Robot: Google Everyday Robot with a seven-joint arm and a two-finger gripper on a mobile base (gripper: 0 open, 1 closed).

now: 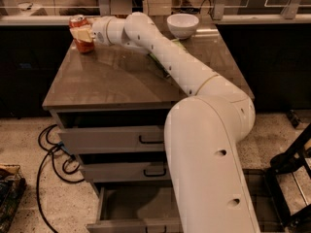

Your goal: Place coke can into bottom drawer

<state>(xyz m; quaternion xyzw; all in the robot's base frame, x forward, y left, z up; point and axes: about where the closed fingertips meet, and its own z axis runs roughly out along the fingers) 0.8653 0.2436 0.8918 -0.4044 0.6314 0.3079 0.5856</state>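
Note:
The red coke can [83, 43] stands upright at the far left corner of the grey cabinet top [112, 76]. My gripper [80, 33] reaches across the top from the right, and its pale fingers [82, 34] close around the can's upper half. The bottom drawer [127, 205] is pulled open below the two shut drawers, and its grey inside shows. My arm's large white body hides the drawer's right part.
A white bowl [182, 24] sits at the far right of the cabinet top. A greenish item [158, 64] lies partly hidden behind my arm. Black cables [52, 152] lie on the floor at the left, and a black stand [291, 178] is at the right.

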